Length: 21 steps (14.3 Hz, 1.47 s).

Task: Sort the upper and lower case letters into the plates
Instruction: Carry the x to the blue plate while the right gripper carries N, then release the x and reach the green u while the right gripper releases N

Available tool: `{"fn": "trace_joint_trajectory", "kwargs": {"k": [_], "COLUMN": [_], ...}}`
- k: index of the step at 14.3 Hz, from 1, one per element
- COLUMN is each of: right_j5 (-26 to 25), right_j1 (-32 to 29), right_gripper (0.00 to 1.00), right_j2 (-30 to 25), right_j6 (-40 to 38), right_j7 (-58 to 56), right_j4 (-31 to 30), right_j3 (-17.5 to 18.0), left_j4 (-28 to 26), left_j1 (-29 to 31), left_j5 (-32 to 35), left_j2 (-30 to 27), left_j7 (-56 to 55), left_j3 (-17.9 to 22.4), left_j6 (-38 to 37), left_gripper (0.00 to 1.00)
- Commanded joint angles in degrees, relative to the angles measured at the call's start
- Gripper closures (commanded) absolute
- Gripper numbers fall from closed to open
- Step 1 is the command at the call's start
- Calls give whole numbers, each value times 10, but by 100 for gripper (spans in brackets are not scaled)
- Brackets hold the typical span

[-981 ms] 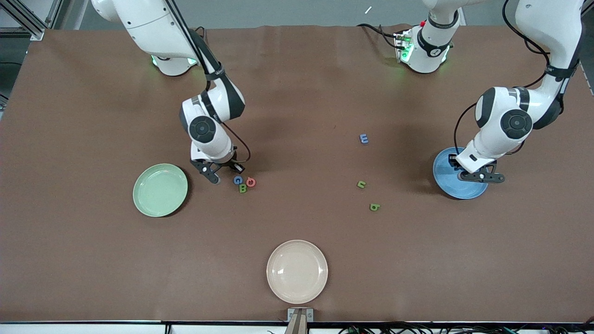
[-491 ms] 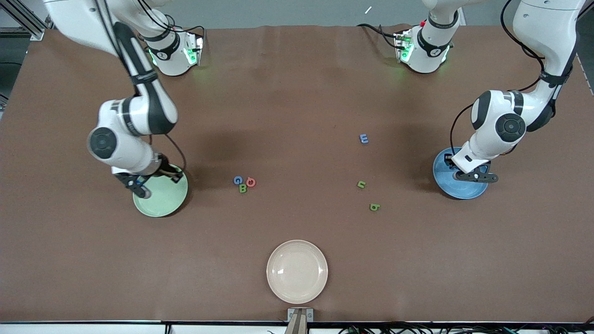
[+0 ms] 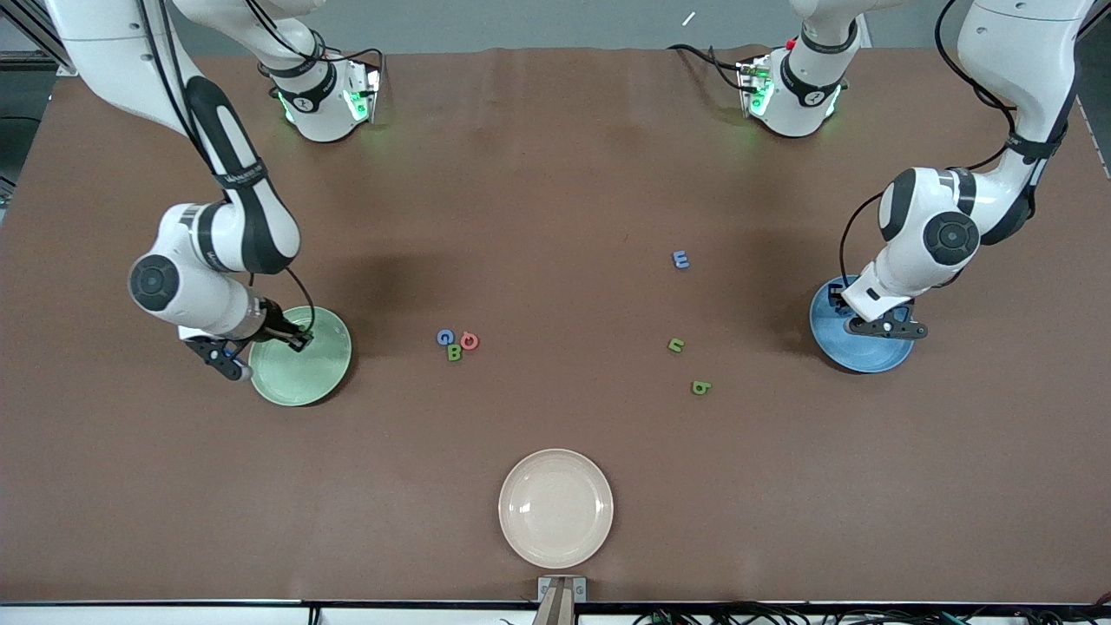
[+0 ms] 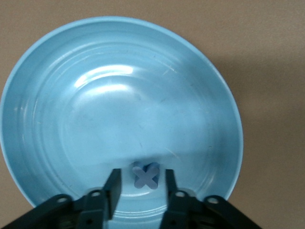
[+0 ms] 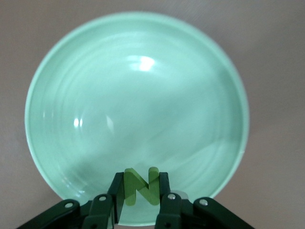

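My right gripper point(image 3: 236, 369) hangs over the rim of the pale green plate point(image 3: 299, 360) at the right arm's end of the table. It is shut on a green letter N point(image 5: 141, 187), which stands upright between the jaws above the plate point(image 5: 138, 105). Over the sky blue plate point(image 3: 855, 351) at the left arm's end, my left gripper point(image 3: 890, 330) is open. A small blue letter x point(image 4: 146, 175) shows between its parted jaws, touching neither, against the plate's floor point(image 4: 119, 95).
A blue G point(image 3: 444, 337), a red O point(image 3: 470, 341) and a green B point(image 3: 454, 352) lie bunched mid-table. A blue m point(image 3: 681, 259), a green n point(image 3: 676, 345) and a green b point(image 3: 700, 387) lie scattered toward the blue plate. A cream plate point(image 3: 555, 508) sits near the front edge.
The right arm swung from beside the G, O, B bunch to over the green plate, carrying the N. The left gripper opened over the blue plate and let go of the x.
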Motion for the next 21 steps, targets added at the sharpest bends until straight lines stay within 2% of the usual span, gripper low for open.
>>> {"fn": "trace_joint_trajectory", "kwargs": {"k": [1, 3, 6, 9, 11, 12, 13, 14, 15, 17, 19, 21], "right_j5": [25, 25, 24, 22, 22, 22, 21, 21, 21, 21, 25, 24], "right_j1": [25, 32, 27, 24, 23, 23, 22, 22, 22, 23, 30, 73], "right_gripper": [99, 98, 97, 96, 94, 86, 59, 14, 0, 0, 0, 0], "right_j2": [-1, 4, 10, 11, 11, 11, 11, 10, 8, 4, 3, 7], "right_j6": [8, 14, 18, 18, 18, 18, 17, 15, 11, 9, -6, -6], "right_j7": [16, 27, 22, 20, 20, 20, 18, 18, 18, 28, 96, 179], "right_j4": [-6, -6, -6, -5, -5, -5, -4, -3, -1, 7, 23, 43], "right_j3": [1, 0, 0, -1, -1, -1, -1, -1, -2, -2, 2, 3], "left_j4": [9, 44, 107, 176, 224, 248, 275, 301, 321, 352, 372, 377], "left_j1": [3, 4, -3, -7, -38, -55, -69, -86, -100, -118, -127, -131], "left_j5": [11, 5, 2, 2, 3, 5, 10, 10, 10, 10, 11, 31], "left_j2": [-16, -16, -4, 54, 99, 122, 147, 169, 185, 210, 231, 241], "left_j7": [-5, -12, -106, -200, -258, -276, -289, -300, -304, -306, -306, -306], "left_j3": [-13, -42, -87, -125, -131, -131, -130, -129, -128, -126, -125, -125], "left_j6": [0, -35, -90, -99, -99, -100, -101, -107, -113, -118, -119, -119], "left_gripper": [0, 0, 0, 0, 0, 0, 0, 0, 0, 0, 0, 0]}}
